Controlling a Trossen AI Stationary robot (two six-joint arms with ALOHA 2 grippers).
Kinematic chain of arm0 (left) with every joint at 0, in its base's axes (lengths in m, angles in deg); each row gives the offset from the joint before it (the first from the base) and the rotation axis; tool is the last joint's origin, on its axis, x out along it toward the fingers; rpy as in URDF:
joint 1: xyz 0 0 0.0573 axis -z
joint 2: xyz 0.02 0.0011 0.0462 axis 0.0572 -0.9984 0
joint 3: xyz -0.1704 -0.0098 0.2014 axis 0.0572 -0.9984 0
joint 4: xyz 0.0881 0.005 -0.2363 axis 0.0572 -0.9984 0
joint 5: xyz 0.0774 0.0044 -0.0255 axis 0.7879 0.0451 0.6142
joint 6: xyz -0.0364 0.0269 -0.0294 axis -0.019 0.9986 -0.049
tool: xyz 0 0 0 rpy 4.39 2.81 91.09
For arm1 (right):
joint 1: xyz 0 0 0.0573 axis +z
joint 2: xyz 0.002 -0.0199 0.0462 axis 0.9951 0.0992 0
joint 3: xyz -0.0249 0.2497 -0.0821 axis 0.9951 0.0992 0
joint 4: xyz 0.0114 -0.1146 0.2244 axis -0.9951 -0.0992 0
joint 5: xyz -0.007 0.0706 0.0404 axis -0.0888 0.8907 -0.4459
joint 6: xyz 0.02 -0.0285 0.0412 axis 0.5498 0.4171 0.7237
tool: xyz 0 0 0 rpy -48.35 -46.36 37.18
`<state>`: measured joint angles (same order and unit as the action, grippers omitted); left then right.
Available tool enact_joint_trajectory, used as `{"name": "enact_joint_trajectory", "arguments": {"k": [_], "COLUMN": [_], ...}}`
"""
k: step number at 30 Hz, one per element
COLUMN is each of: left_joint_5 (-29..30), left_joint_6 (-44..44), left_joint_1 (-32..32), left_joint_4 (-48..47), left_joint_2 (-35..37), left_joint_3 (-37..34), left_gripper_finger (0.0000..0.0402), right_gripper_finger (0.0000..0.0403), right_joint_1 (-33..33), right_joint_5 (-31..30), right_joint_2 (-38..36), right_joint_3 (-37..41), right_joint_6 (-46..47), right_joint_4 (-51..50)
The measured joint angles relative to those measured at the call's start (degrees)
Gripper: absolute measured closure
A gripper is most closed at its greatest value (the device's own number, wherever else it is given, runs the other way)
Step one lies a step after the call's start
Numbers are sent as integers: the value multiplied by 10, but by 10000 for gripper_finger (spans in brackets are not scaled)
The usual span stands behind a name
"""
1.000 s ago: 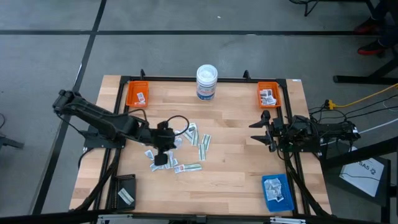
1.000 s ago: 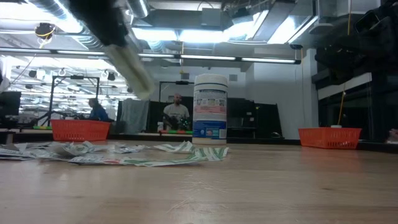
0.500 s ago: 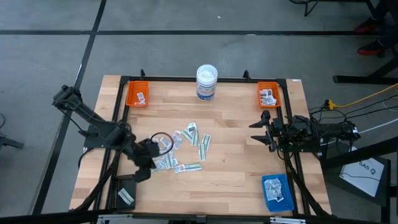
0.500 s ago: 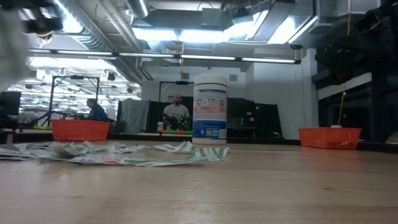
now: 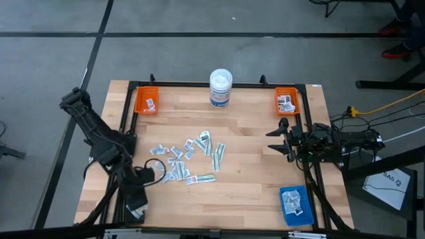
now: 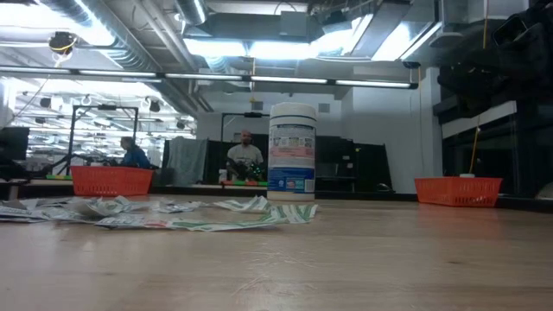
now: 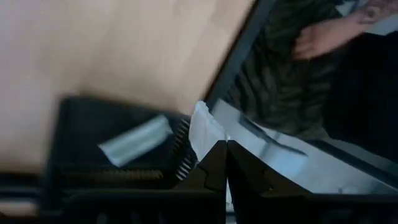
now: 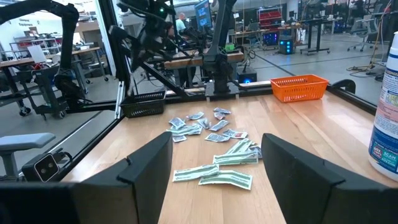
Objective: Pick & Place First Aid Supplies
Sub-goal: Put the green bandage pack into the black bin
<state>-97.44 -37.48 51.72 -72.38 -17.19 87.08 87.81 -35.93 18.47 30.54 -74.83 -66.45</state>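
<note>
- Left wrist view: left gripper [image 7: 222,149] is seen clamped on a white packet [image 7: 202,127], black tray [image 7: 87,155] just beyond the jaws.
- Right gripper [image 8: 214,163] is held apart, idle; loose packets [image 5: 189,154] remain unsorted ahead of its jaws.

Grey concrete floor [image 5: 219,16] crossed by dark lines surrounds the table. Beyond it, bright ceiling lights [image 6: 259,47] hang over workbenches [image 8: 56,59], with people far off.

A large open robotics lab or workshop is shown. Bare ducts and strip lights [image 6: 259,79] are seen under the ceiling, and a grey concrete floor [image 5: 199,53] marked with dark lines. Further workbenches [image 8: 56,59], monitors [image 8: 203,12] and metal frames are ranged behind the wooden surface [image 5: 246,166]. People [image 6: 245,155] are seated at distant stations.
</note>
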Motion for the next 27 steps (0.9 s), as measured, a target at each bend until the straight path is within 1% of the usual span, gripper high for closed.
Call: {"name": "enact_joint_trajectory", "arguments": {"k": [4, 7, 9, 12, 20, 24, 27], "left_joint_5": [-5, -5, -4, 8, 10, 18, 27], "left_joint_6": [-64, -109, -124, -127, -148, -146, -123], "left_joint_1": [25, 39, 47, 59, 80, 89, 91], "left_joint_4": [28, 25, 15, -5, -58, -62, -64], "left_joint_2": [3, 3, 2, -5, -29, -43, -54], "left_joint_3": [0, 0, 0, 0, 0, 0, 0], "left_gripper_finger": [399, 400, 400, 399, 399, 400, 398], "right_gripper_finger": [158, 158, 158, 158, 158, 158, 158], "right_joint_1": [0, 0, 0, 0, 0, 0, 0], "right_joint_5": [0, 0, 0, 0, 0, 0, 0], "right_joint_2": [0, 0, 0, 0, 0, 0, 0], "right_joint_3": [0, 0, 0, 0, 0, 0, 0], "right_joint_6": [0, 0, 0, 0, 0, 0, 0], "right_joint_4": [0, 0, 0, 0, 0, 0, 0]}}
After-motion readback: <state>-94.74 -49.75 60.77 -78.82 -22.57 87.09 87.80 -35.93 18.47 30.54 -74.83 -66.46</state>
